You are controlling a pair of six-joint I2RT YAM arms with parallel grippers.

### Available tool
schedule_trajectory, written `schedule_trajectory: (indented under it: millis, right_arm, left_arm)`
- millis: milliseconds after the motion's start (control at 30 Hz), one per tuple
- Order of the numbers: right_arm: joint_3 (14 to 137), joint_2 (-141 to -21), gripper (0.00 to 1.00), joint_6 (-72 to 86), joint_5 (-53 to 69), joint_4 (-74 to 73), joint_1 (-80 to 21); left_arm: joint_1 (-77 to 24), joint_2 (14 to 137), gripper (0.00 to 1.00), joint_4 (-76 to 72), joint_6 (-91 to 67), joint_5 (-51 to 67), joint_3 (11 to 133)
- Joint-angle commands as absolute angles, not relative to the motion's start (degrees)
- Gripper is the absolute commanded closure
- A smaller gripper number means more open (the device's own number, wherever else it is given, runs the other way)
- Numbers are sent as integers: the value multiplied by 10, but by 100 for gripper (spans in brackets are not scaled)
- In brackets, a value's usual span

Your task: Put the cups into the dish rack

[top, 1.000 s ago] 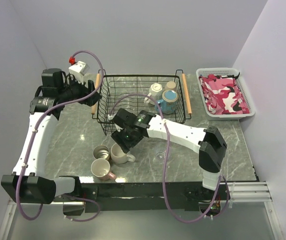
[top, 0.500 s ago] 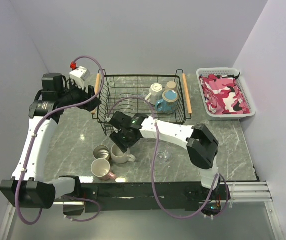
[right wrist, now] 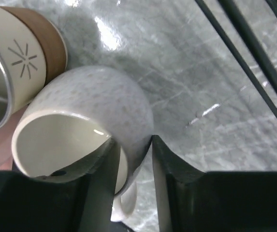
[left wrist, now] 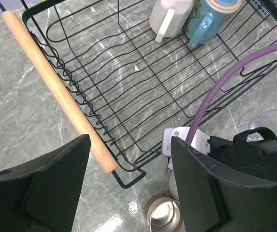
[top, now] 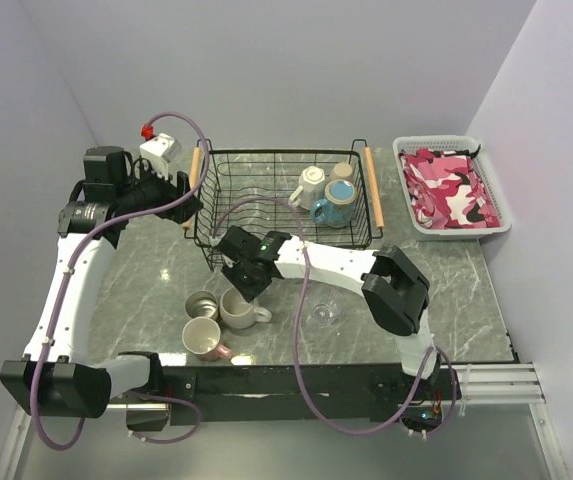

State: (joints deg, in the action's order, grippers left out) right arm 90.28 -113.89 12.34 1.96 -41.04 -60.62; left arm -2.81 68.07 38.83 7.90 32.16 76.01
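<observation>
Right wrist: white mug [right wrist: 85, 96], wall pinched between the jaws (one inside).

From the right wrist, the steel cup [right wrist: 27, 53] is cut off at 9 o'clock; the white mug's [right wrist: 104, 101] handle is partly hidden at 6 o'clock.

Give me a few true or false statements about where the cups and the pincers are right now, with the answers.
Three cups sit in the dish rack. True.
The right pincer grips the pink mug. False: it pinches the wall of the speckled white mug.
The left pincer holds a cup. False: it is open and empty, over the rack's wooden handle.
The clear glass stands on the table, outside the rack. True.
</observation>
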Motion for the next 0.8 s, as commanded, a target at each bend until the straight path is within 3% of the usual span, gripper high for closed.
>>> schedule_trajectory:
  millis: [0, 67, 200, 500, 767]
  right_arm:
    - [875, -1136, 71, 129, 34, -379, -607]
    - [858, -1125, 84, 134, 36, -368, -606]
    - [836, -1099, 100, 144, 26, -366, -606]
    - [844, -977, 100, 161, -70, -446, -606]
    - [1003, -893, 100, 167, -68, -557, -600]
  left_arm:
    - [-25, 664, 27, 384, 85, 337, 792]
    - [-25, 664, 27, 386, 82, 337, 801]
    - [-25, 671, 27, 389, 77, 337, 825]
    - [-47, 701, 27, 373, 38, 335, 884]
    - [-60, 737, 21, 358, -33, 352, 973]
